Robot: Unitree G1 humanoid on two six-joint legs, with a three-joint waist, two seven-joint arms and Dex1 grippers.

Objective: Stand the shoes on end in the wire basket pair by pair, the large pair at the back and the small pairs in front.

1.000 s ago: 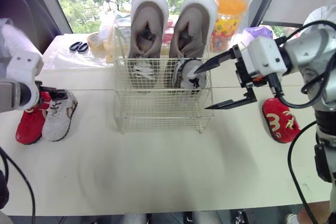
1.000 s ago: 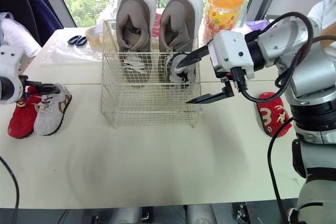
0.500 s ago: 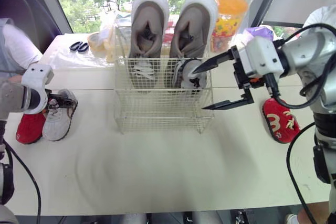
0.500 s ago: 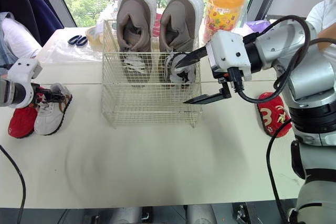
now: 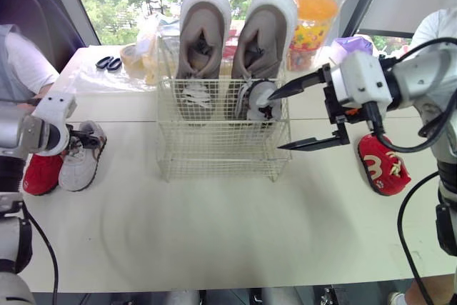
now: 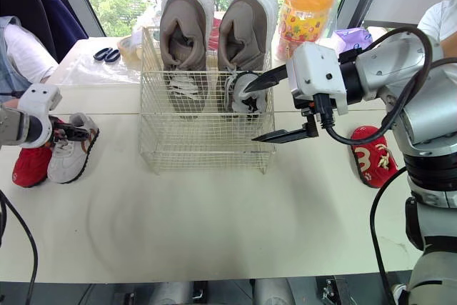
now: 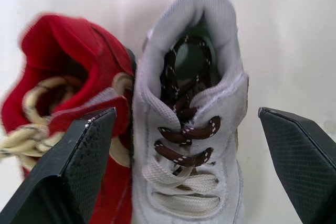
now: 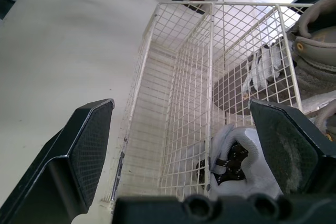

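left wrist view shows the left pincer point(image 7: 185, 114), newly swung in, gaping wide and empty astride the white sneaker point(image 7: 189, 129) on the desk point(image 5: 214, 233), so its pickup looks next; the right pincer point(image 5: 277, 122) hangs open, empty, beside the wire basket point(image 5: 221, 155).

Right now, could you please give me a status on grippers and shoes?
Left gripper open, lined up on white shoe beside red shoe. Right gripper open, empty, beside wire basket. Large pair upright at back. Nothing obstructing.
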